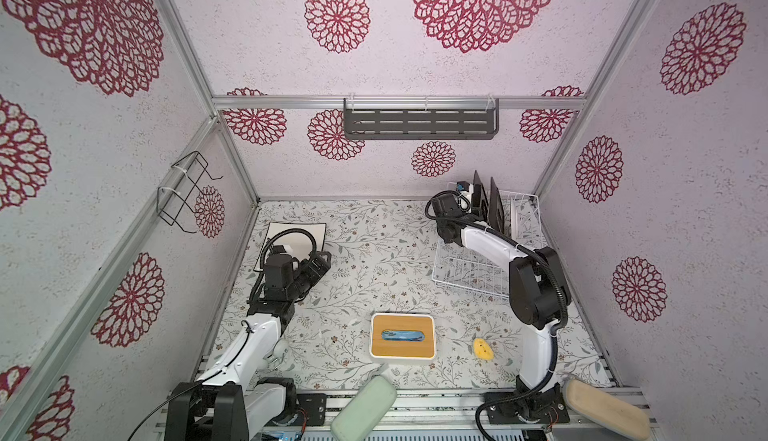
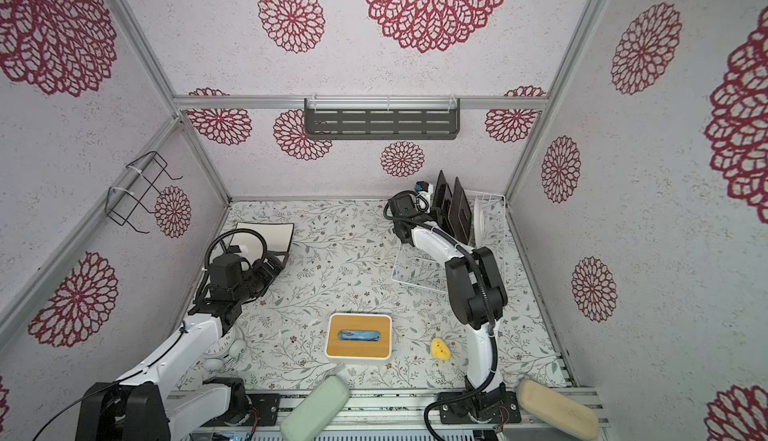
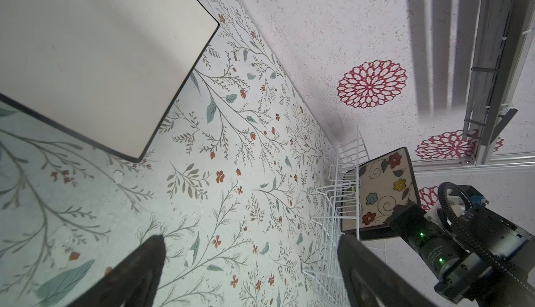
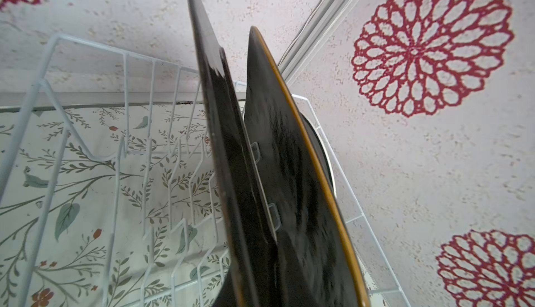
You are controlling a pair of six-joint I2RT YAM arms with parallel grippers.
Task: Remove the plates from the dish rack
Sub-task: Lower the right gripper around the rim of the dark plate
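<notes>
Black glossy square plate [image 4: 225, 146] is filling the right wrist view edge-on, standing in the white wire dish rack [image 1: 465, 268] at the far right of the floral counter [image 1: 374, 260]. The right gripper [image 1: 473, 207] is clenching its near edge, as far as I can judge. Step: pulling this plate out. Next move is calling for a straight lift clear of the tines and of the second black square plate [image 4: 289, 175] just beside it, with the round white plate [image 2: 478, 218] behind. Right arm is reaching far over the rack, elbow bent. The left gripper [image 3: 252, 276] is hanging released, low over the counter near a cream-white square plate [image 1: 299, 231] lying flat.
</notes>
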